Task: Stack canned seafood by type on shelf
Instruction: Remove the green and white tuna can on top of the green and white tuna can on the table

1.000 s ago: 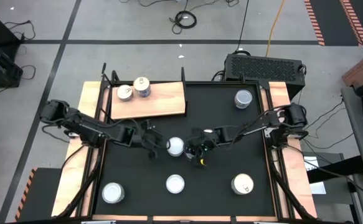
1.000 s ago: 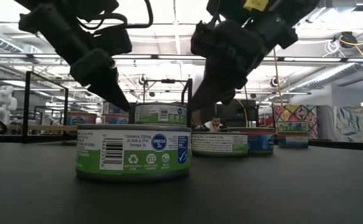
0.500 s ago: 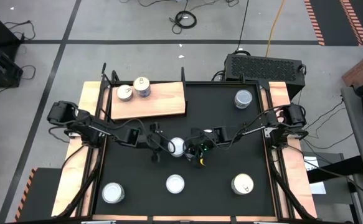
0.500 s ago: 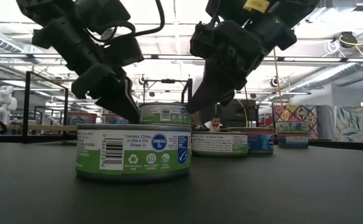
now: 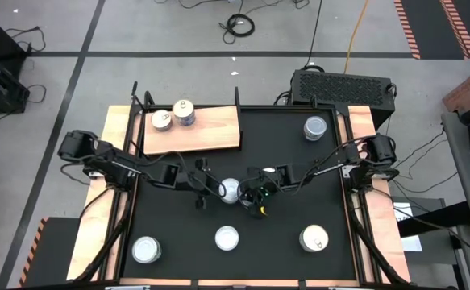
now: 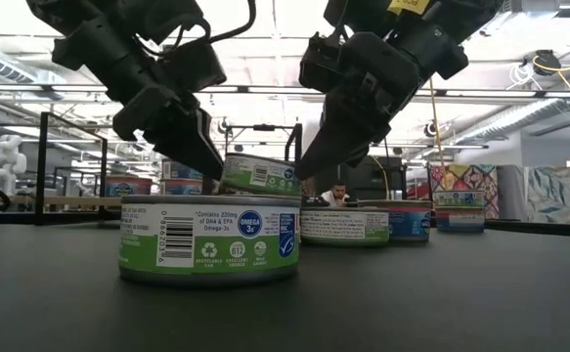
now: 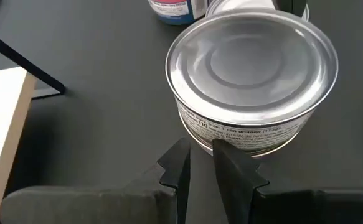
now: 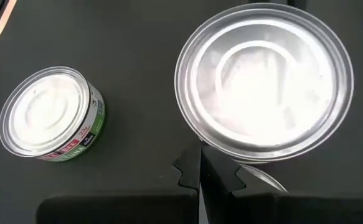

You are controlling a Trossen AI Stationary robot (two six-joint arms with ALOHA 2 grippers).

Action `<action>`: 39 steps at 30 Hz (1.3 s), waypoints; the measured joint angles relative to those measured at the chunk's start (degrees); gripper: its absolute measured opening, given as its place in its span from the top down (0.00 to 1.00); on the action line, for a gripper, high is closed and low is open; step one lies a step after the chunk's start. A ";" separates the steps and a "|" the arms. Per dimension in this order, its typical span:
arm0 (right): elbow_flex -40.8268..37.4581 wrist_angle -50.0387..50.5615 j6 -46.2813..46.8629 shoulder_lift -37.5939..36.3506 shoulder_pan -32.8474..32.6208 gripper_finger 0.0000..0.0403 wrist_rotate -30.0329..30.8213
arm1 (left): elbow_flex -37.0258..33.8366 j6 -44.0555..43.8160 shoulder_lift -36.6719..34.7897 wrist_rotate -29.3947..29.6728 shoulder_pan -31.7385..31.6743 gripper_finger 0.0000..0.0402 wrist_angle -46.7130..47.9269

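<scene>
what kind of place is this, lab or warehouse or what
Most likely a robotics lab or workshop. The black table stands on a grey floor marked with taped lines, loose cables lie behind it, and the low view shows an open hall with ceiling strip lights.

Centre tin (image 5: pixel 230 190) hemmed between left tool (image 5: pixel 216 190) and right tool (image 5: pixel 247 193); other tins on surrounding mat (image 5: pixel 283 225).

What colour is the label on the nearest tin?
Green and white, on the short round metal tin; low view shows it best.
</scene>
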State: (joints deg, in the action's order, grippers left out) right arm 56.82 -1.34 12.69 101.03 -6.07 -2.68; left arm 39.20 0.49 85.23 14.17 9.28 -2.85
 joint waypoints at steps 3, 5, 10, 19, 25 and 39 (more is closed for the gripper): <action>0.00 -0.03 -0.09 0.00 0.00 1.00 0.03 | 0.00 -0.06 -0.24 -0.22 0.00 0.81 -0.13; 0.10 0.07 -0.09 0.00 0.00 1.00 0.21 | 0.00 -0.14 -0.22 -1.53 0.02 0.81 0.27; 0.66 -0.06 -0.11 -0.07 -0.13 1.00 -1.10 | 0.00 -1.54 -0.17 -3.29 0.08 0.81 0.61; 0.79 1.90 -0.03 -1.58 -0.15 1.00 -0.89 | 0.62 -1.60 -0.17 -3.46 0.84 0.81 0.61; 0.79 9.88 2.23 -3.88 -0.70 1.00 1.31 | 3.79 -0.05 -0.24 -4.92 1.09 0.81 -0.63; 0.85 21.44 8.35 -4.28 -1.14 1.00 2.83 | 10.98 -0.17 9.63 -5.95 1.03 0.81 -5.25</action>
State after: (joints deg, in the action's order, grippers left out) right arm 57.67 20.10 21.04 96.76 -7.20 0.15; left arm 50.18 0.32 94.86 8.22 10.31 -8.11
